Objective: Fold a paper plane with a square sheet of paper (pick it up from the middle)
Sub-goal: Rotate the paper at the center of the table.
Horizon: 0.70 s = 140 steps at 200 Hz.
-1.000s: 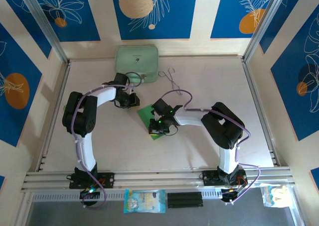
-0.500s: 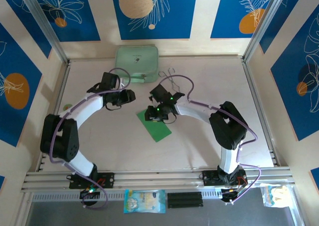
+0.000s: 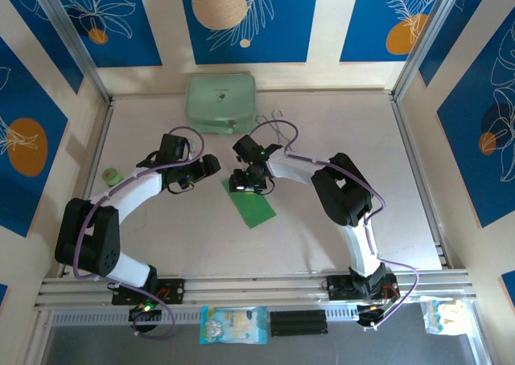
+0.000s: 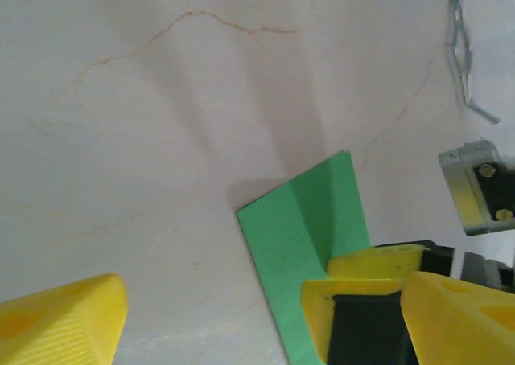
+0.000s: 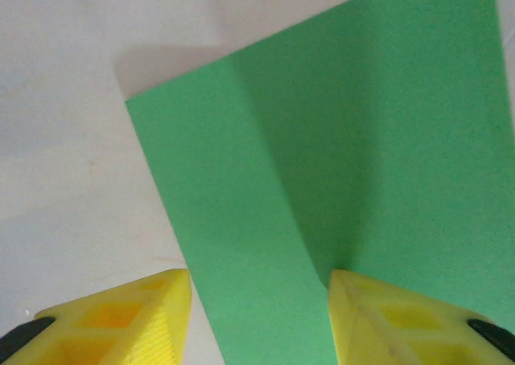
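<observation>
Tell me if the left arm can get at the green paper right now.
Probably yes. The left gripper hangs open just beside the far corner of the green paper, with bare table between. The right gripper sits over that same end, so the near half looks the freer approach.

The square sheet of paper [image 3: 253,208] is plain bright green; the case [image 3: 220,102] at the table's far edge is pale mint green. The table [image 3: 338,220] is off-white with thin brown veins. The left gripper [image 4: 213,321] and right gripper [image 5: 257,301] have yellow fingers; the wall panels [image 3: 273,27] are blue with white leaf outlines.
</observation>
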Each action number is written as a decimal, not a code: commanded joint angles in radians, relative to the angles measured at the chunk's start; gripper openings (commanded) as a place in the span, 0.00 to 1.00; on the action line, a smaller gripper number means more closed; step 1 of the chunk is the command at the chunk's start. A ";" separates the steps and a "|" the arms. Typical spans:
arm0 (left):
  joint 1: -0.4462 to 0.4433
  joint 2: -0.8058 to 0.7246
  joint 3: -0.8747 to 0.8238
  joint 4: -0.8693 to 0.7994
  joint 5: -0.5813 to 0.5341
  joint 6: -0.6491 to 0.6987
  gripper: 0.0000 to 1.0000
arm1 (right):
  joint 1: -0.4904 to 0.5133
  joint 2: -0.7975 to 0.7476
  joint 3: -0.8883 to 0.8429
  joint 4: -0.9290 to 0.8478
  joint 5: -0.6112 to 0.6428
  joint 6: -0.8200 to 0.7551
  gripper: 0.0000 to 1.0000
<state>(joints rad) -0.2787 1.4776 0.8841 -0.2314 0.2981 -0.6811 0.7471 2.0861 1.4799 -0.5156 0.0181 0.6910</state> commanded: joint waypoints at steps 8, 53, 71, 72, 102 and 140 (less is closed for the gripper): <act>-0.001 -0.014 -0.019 0.075 0.070 -0.008 0.91 | -0.034 0.041 0.006 -0.070 0.095 0.157 0.50; -0.048 0.055 -0.013 0.152 0.152 -0.051 0.92 | -0.064 -0.009 0.006 -0.039 0.049 0.183 0.49; -0.081 0.092 0.004 0.172 0.174 -0.066 0.91 | -0.077 -0.098 -0.030 -0.007 0.004 0.174 0.50; -0.083 0.094 0.005 0.174 0.175 -0.067 0.91 | -0.078 -0.104 -0.034 -0.003 0.003 0.174 0.50; -0.149 0.162 0.037 0.208 0.195 -0.093 0.90 | -0.141 -0.286 -0.229 0.090 -0.067 0.204 0.56; -0.213 0.260 0.087 0.271 0.220 -0.130 0.85 | -0.213 -0.430 -0.463 0.131 -0.176 0.190 0.58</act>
<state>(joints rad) -0.4629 1.6882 0.9161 -0.0269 0.4755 -0.7803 0.5640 1.7088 1.1282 -0.4061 -0.0586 0.8803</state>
